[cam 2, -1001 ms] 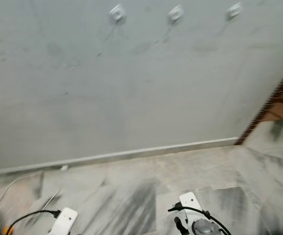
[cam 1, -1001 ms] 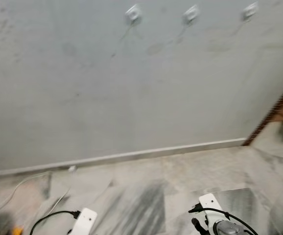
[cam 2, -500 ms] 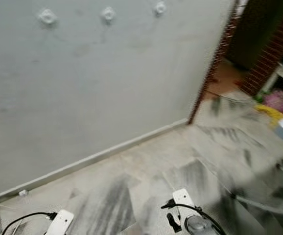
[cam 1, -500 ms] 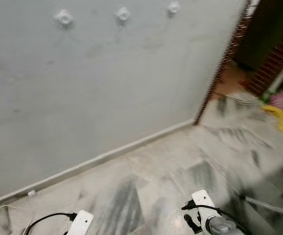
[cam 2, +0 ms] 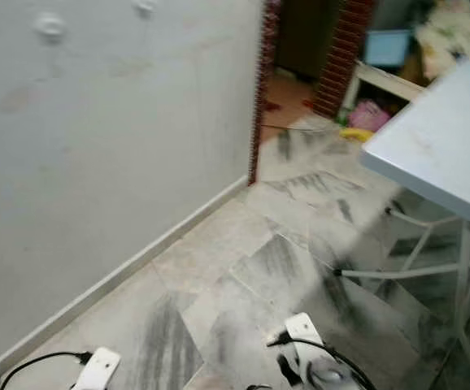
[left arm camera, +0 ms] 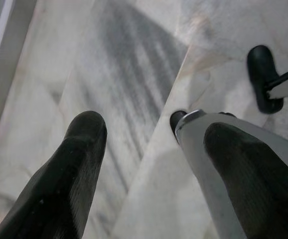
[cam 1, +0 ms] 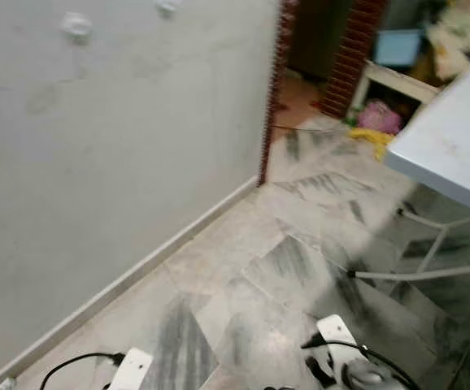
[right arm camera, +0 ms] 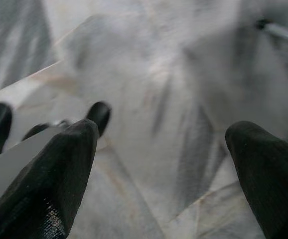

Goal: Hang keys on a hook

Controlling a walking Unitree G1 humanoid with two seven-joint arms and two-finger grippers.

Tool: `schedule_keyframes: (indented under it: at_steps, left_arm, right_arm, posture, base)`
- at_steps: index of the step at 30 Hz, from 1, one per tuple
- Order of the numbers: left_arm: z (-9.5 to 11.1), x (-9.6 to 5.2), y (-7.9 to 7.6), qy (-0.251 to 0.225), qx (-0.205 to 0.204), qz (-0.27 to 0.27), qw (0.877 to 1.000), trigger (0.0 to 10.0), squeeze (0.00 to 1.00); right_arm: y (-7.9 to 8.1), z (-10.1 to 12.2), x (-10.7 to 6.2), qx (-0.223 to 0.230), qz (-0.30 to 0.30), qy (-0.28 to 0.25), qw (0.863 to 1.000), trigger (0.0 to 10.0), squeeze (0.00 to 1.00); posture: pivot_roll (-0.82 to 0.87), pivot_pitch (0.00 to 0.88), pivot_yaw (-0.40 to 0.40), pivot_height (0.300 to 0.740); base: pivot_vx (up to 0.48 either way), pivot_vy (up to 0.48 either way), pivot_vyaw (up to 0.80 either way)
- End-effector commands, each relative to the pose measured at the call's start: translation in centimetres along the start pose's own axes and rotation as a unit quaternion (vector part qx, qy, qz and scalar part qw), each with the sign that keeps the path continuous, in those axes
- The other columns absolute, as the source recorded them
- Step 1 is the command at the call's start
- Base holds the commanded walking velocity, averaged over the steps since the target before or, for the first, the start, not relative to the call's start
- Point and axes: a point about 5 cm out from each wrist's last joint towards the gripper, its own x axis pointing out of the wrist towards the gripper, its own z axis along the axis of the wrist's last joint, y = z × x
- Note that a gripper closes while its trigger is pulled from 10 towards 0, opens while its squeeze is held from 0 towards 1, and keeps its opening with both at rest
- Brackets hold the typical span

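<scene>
Two small white hooks [cam 1: 76,24] [cam 1: 167,6] sit high on the pale grey wall [cam 1: 97,162] at the upper left, blurred. Both arms hang low over the marble floor. The left arm's white wrist [cam 1: 133,370] and the right arm's wrist [cam 1: 353,370] show at the bottom edge of the eye views. In the left wrist view, my left gripper [left arm camera: 156,164] is open, with floor and a grey, black-tipped leg showing between its black fingers [left arm camera: 81,164]. My right gripper [right arm camera: 159,169] is open too, with bare floor between its fingers [right arm camera: 54,179].
A white table [cam 1: 454,122] on thin white legs [cam 1: 430,272] stands to the right. A brick-edged doorway [cam 1: 271,89] ends the wall, with a blue box [cam 1: 398,45] and pink and yellow clutter [cam 1: 377,118] beyond. The grey-streaked marble floor [cam 1: 243,292] lies ahead.
The camera has swung to the right: the hooks slid to the picture's upper left, and the doorway and the white table came into view. Both arms stay hanging low.
</scene>
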Motion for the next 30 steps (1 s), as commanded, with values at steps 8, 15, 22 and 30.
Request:
schedule_keyframes:
  at_steps: [8, 15, 22, 30]
  left_arm:
    - [-0.7, -0.2, 0.6, 0.013, -0.002, 0.011, 1.0, 10.0, 0.0]
    - [-0.5, -0.2, 0.9, 0.005, -0.029, 0.028, 0.999, 10.0, 0.0]
    - [2.0, 0.0, 1.7, -0.043, -0.173, 0.041, 0.983, 10.0, 0.0]
    - [8.4, -0.1, 2.0, -0.15, -0.167, 0.022, 0.974, 10.0, 0.0]
  right_arm:
    - [0.5, 0.3, 0.1, -0.004, 0.006, -0.005, 1.0, 10.0, 0.0]
    - [1.1, 0.2, 0.3, 0.118, 0.006, 0.004, 0.993, 10.0, 0.0]
    - [2.3, 2.1, 0.6, 0.275, 0.014, -0.026, 0.961, 10.0, 0.0]
    - [3.7, 5.0, 0.8, 0.233, 0.055, -0.079, 0.968, 10.0, 0.0]
  posture:
    - [0.05, 0.062, 0.008, 0.74]
    - [0.05, 0.066, 0.011, 0.74]
    - [0.05, 0.076, 0.019, 0.74]
    - [0.05, 0.076, 0.026, 0.74]
  base:
    - [0.0, 0.0, -0.18]
    - [0.0, 0.0, 0.0]
    - [0.0, 0.0, 0.0]
    - [0.0, 0.0, 0.0]
